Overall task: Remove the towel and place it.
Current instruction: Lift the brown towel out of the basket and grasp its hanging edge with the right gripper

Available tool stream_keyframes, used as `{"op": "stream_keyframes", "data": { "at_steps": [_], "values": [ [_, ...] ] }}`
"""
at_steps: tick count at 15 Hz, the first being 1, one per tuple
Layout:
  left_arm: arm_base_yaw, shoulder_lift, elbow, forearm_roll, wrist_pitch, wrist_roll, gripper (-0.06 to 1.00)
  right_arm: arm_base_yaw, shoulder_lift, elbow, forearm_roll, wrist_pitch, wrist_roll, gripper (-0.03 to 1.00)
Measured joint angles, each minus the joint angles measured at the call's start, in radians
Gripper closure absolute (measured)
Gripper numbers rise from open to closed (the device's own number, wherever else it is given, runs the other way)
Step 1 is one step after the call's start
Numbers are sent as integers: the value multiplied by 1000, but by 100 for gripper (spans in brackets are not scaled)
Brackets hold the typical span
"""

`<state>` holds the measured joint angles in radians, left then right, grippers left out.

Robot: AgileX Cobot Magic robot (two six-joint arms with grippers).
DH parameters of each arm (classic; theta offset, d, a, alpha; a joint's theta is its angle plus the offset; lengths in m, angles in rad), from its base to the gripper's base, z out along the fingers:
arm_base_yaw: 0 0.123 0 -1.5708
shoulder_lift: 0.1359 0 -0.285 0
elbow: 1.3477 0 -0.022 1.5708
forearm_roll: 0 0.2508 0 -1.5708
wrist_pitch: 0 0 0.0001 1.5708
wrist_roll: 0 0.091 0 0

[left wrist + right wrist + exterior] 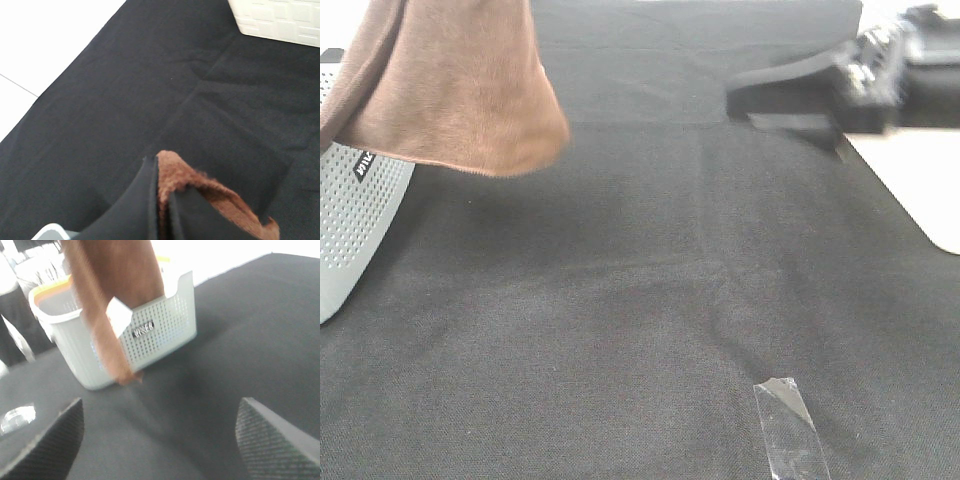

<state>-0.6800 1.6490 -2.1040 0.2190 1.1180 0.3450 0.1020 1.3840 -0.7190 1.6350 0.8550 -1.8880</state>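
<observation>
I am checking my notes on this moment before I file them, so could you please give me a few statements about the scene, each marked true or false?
1. The left gripper is shut on the towel. True.
2. A strip of clear tape lies on the black table cloth. True.
3. The towel lies spread flat on the black table cloth. False: it hangs from the left gripper, by the basket.
4. The right gripper is open and holds nothing. True.
5. The basket has solid black walls. False: its walls are grey and perforated.
</observation>
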Motion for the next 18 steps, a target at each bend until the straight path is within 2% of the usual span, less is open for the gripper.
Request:
{"op": "stream_keyframes", "data": {
  "at_steps": [2, 5, 12, 18],
  "values": [
    [-1, 7, 0, -3, -18, 0, 94, 72, 93, -36, 77, 3, -60, 18],
    [-1, 10, 0, -34, -35, 0, 94, 196, 225, -103, 93, -34, -118, 18],
    [-1, 26, 0, -106, -52, 1, 94, 246, 378, -292, 102, -32, -118, 18],
    [-1, 40, 0, -129, -76, 4, 94, 327, 436, -332, 104, -37, -118, 18]
  ]
}}
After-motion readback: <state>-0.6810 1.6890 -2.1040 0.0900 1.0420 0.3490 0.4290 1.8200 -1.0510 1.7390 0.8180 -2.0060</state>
